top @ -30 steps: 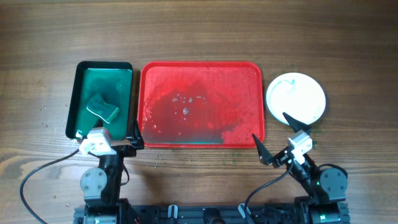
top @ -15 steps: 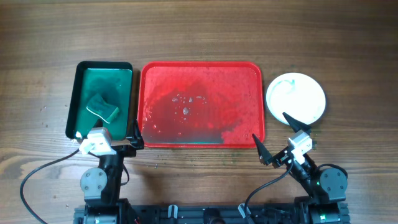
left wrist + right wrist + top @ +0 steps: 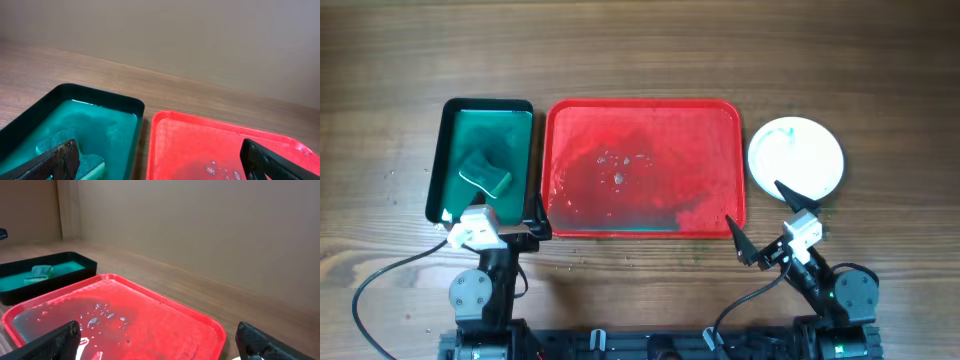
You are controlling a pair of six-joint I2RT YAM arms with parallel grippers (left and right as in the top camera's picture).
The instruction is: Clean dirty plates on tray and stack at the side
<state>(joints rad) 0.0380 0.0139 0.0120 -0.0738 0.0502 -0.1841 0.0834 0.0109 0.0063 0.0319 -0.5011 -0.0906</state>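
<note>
Plates [image 3: 796, 158] sat stacked beside the plate-free tray [image 3: 642, 110]; left gripper [image 3: 160, 167] and right gripper [image 3: 157, 342], both spread and unladen, were best parked clear of the stack.

Overhead: plates [image 3: 796, 158] read as one white disc, can't tell how many are stacked; near rim partly under a right gripper [image 3: 751, 200] finger. Left wrist: tray [image 3: 180, 150] cut off at bottom & right edges; green tray [image 3: 107, 96] cut at left & bottom; sponge [image 3: 90, 160] partly behind a finger [image 3: 60, 160].
</note>
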